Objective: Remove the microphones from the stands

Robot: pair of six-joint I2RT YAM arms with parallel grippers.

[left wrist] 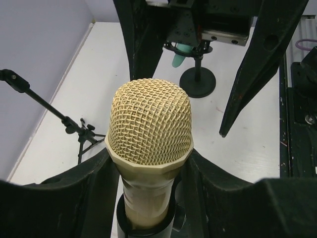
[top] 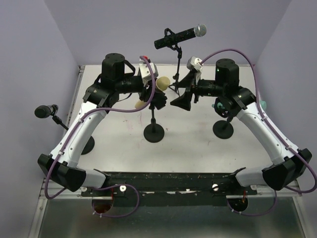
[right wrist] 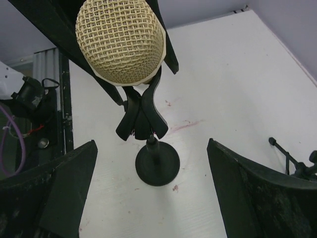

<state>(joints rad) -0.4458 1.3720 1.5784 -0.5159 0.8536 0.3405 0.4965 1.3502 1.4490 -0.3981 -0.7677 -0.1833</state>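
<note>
A cream microphone with a mesh head (top: 163, 81) sits tilted in the black clip of the centre stand (top: 154, 133). In the left wrist view its head (left wrist: 150, 121) fills the middle and its body runs down into the clip ring (left wrist: 148, 218). My left gripper (top: 152, 97) is shut on the microphone, with its fingers (left wrist: 74, 198) pressed against the collar on both sides. My right gripper (top: 181, 101) is open and empty just right of the stand. In the right wrist view, the microphone head (right wrist: 120, 42), the clip (right wrist: 141, 116) and the stand base (right wrist: 157, 163) lie beyond its wide-spread fingers (right wrist: 262, 193).
A black microphone with a silver head (top: 181, 35) sits on a tripod stand at the back. Another black microphone (top: 47, 110) is on a stand at the left. A round-base stand (top: 223, 129) with a teal microphone (left wrist: 179, 57) stands at the right.
</note>
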